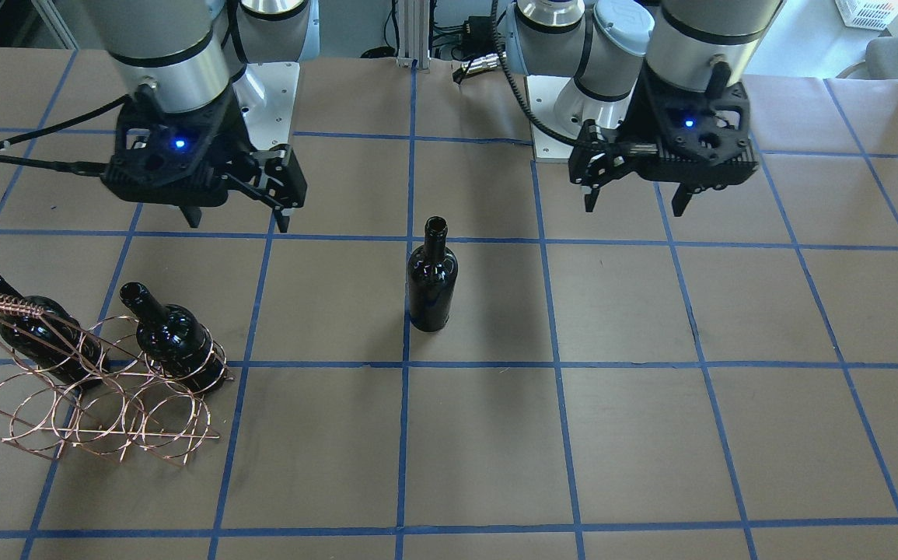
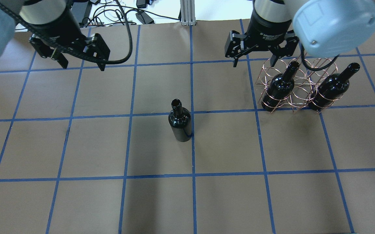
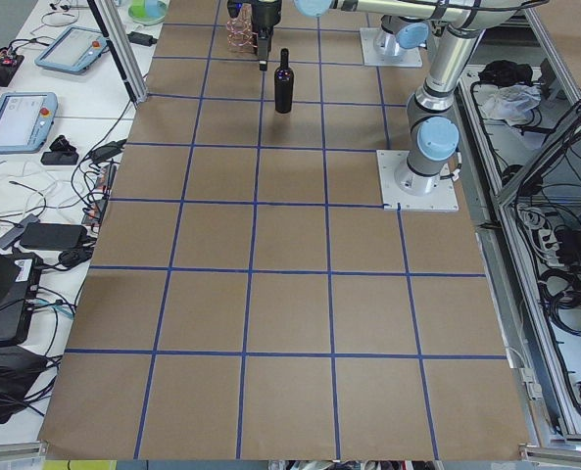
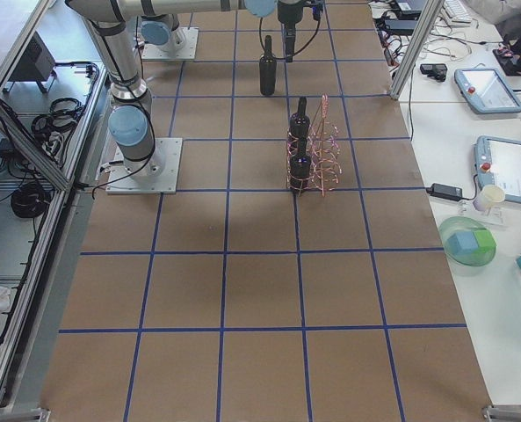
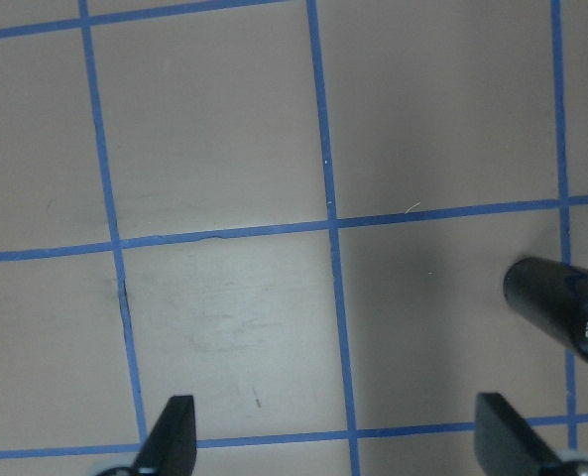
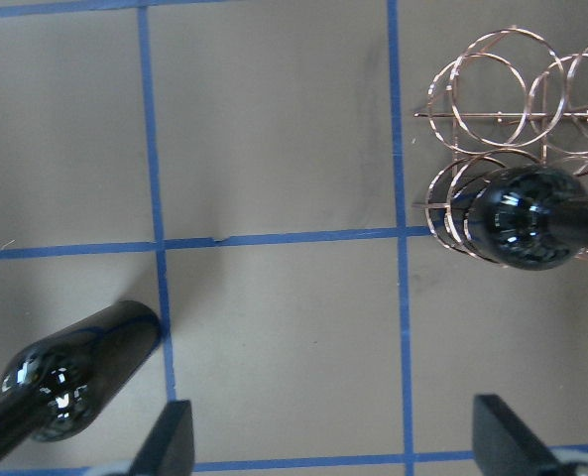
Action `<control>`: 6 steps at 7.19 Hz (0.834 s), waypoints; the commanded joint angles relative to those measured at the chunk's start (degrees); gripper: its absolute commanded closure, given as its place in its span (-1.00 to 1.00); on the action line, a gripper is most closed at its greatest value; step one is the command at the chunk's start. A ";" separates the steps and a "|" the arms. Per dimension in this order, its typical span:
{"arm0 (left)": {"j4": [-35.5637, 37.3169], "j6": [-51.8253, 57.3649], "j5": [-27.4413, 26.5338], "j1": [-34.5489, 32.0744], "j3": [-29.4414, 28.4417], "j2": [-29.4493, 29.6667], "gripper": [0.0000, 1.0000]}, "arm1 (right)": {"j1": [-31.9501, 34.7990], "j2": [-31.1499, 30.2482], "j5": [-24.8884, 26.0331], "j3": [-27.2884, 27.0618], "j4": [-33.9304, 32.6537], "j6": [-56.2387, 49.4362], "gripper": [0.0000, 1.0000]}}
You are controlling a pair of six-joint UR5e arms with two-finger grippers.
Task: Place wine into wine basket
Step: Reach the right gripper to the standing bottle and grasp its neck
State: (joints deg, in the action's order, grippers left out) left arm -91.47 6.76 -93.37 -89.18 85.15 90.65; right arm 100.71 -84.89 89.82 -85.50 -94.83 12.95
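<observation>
Three glossy near-black glass bottles: one wine bottle (image 2: 180, 125) stood upright between left gripper (image 2: 83, 66) and right gripper (image 2: 254, 64); two racked bottles (image 2: 280, 87) in one copper-wire wine basket (image 2: 299, 85) beside right gripper. Both grippers gaped wide, empty.

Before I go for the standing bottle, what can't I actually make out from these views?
- Left wrist view: the wine is cut by the right edge, so its neck and mouth are out of frame.
- Right wrist view: the wine basket runs off the right edge, and only one racked bottle shows.
- Exterior left view: the wine basket is too small and far away to tell which rings are free.
</observation>
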 commanded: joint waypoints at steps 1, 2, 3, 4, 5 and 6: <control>-1.44 2.21 0.47 1.91 0.63 -1.43 -1.00 | 8.85 2.18 -0.35 0.24 -1.41 5.66 -1.00; -1.43 1.94 0.47 1.82 0.89 -1.61 -1.00 | 11.85 3.40 -0.09 0.24 -2.54 8.38 -1.00; -1.52 2.55 0.30 2.08 0.98 -1.61 -1.00 | 14.31 5.59 -0.52 0.33 -3.86 12.06 -1.00; -1.61 2.73 0.12 2.17 0.98 -1.61 -1.00 | 16.95 7.27 -0.44 0.33 -5.35 13.05 -1.00; -1.61 2.91 -0.14 2.43 0.98 -1.61 -1.00 | 18.02 8.85 -0.52 0.24 -7.28 14.89 -1.00; -1.78 3.00 -0.32 2.70 0.98 -1.61 -1.00 | 18.03 10.26 -0.44 0.24 -7.82 14.91 -1.00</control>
State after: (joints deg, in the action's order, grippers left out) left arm -93.10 9.59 -93.44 -86.80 86.12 89.04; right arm 117.92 -76.54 89.35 -85.22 -101.37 26.94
